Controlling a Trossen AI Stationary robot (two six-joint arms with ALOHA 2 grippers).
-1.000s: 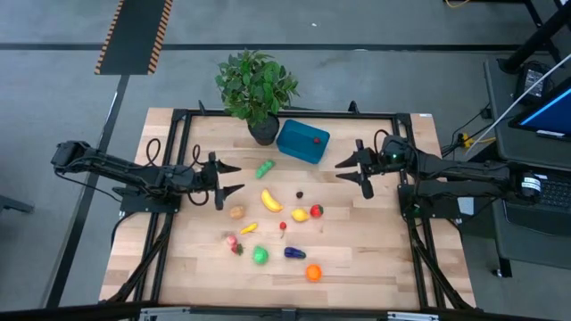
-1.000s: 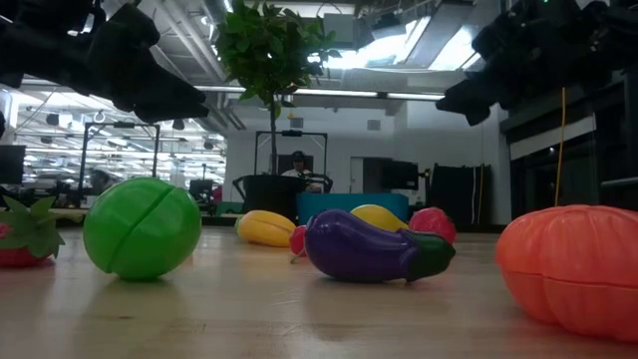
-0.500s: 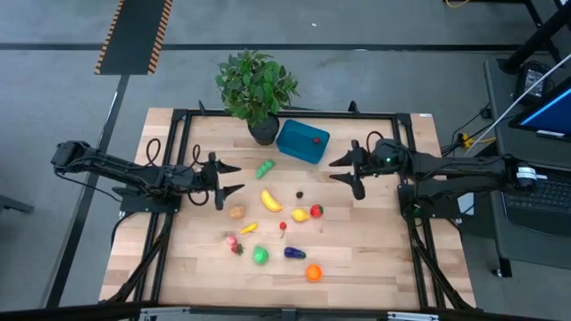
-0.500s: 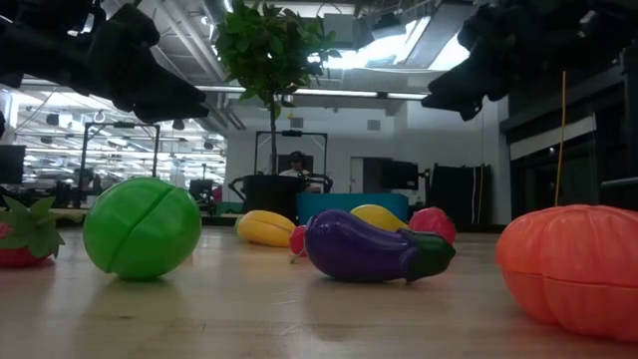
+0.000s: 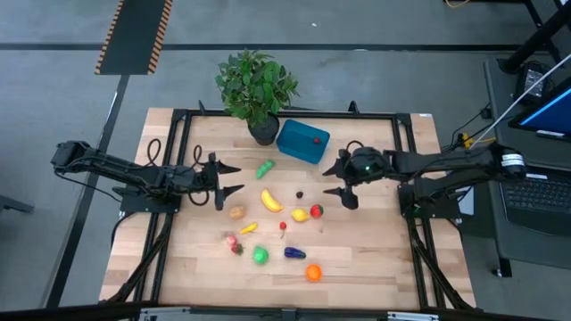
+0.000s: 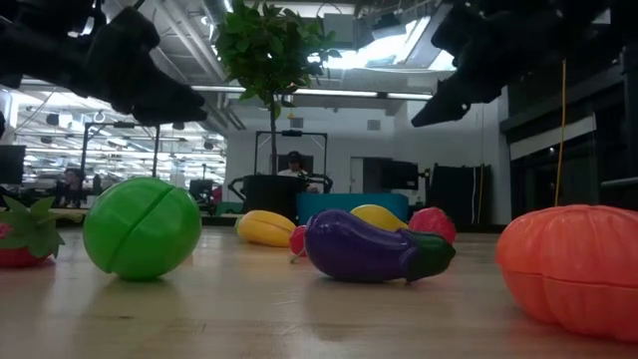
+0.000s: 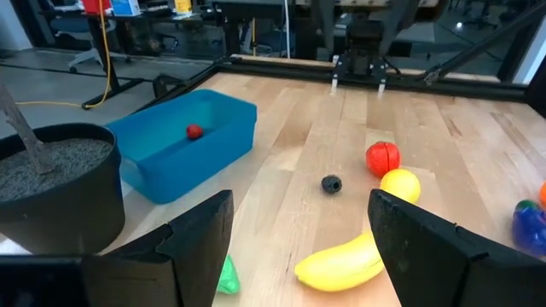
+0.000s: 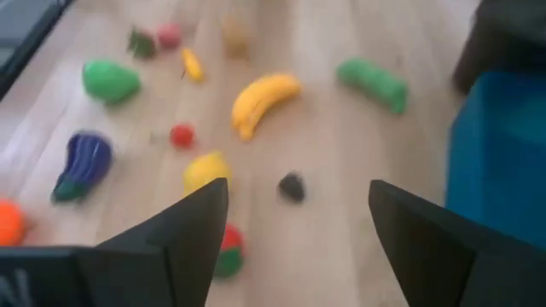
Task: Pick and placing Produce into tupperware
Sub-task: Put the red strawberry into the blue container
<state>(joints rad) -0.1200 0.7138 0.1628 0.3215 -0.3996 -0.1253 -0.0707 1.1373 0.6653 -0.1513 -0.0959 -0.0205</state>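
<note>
The right gripper (image 5: pixel 336 183) hangs over the bench (image 5: pixel 375 259) with its jaws spread wide and empty; the teal tupperware (image 5: pixel 302 141) sits just beyond them, a small red piece (image 5: pixel 316 139) inside. The red tomato (image 5: pixel 316 210) and yellow lemon (image 5: pixel 300 215) lie just ahead. The left gripper (image 5: pixel 227 178) waits, jaws wide, empty, banana (image 5: pixel 270 200) ahead.

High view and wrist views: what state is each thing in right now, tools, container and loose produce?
Left tool: open, empty, above the table's left side.
Right tool: open, empty, near the red piece and lemon.
Tupperware: uncovered, holding one small red piece.
Banana: lying on the table, outside the tupperware.
Eggplant: on its side, on the table.
Green round piece: on the table, untouched.
</note>
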